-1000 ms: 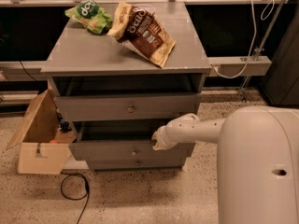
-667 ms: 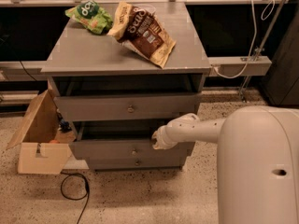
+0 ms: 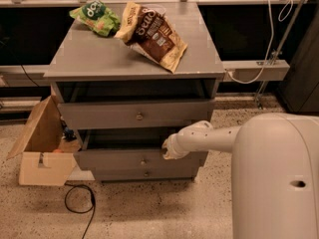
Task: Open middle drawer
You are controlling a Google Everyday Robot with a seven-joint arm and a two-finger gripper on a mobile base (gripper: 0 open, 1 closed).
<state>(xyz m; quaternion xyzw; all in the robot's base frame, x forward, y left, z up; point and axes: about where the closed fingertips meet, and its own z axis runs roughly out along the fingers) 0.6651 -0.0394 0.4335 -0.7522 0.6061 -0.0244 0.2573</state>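
The grey cabinet [image 3: 134, 59] has three drawers. The middle drawer [image 3: 114, 159], with a small round knob [image 3: 143, 161], stands out a little from the cabinet, with a dark gap above its front. The taller top drawer [image 3: 99, 116] also stands out somewhat. The short bottom drawer [image 3: 124, 174] sits below. My gripper [image 3: 167, 151], at the end of the white arm [image 3: 214, 137], is at the top edge of the middle drawer's front, right of the knob.
A brown chip bag [image 3: 157, 34] and a green bag [image 3: 96, 17] lie on the cabinet top. An open cardboard box [image 3: 42, 148] stands at the left on the floor. A black cable [image 3: 79, 200] loops in front. My white body [image 3: 279, 183] fills the lower right.
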